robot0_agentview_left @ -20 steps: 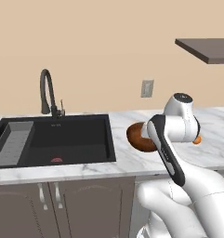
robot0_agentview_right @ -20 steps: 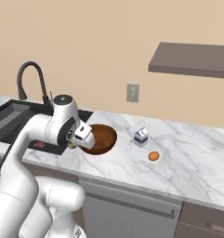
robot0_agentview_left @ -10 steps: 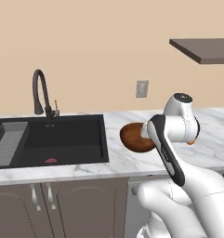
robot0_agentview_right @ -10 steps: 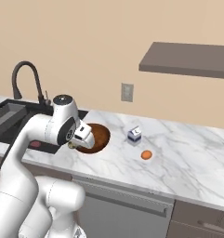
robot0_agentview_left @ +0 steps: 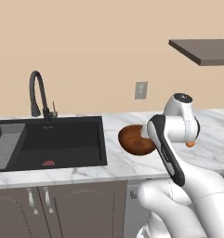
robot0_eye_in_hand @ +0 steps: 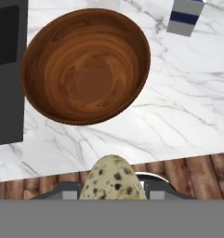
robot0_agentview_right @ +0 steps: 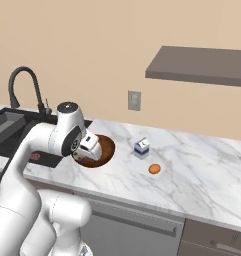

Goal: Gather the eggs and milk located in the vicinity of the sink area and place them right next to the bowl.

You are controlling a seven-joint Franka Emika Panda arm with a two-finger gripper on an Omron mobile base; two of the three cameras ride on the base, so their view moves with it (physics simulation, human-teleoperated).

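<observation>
The gripper (robot0_eye_in_hand: 113,188) was clamped on the speckled egg (robot0_eye_in_hand: 112,179), held above the marble counter (robot0_agentview_right: 202,165) at the near rim of the wooden bowl (robot0_eye_in_hand: 85,65). The milk carton (robot0_agentview_right: 141,146) stood just right of the bowl, its blue markings too small to read. The orange-brown egg (robot0_agentview_right: 154,169) lay near the carton.
</observation>
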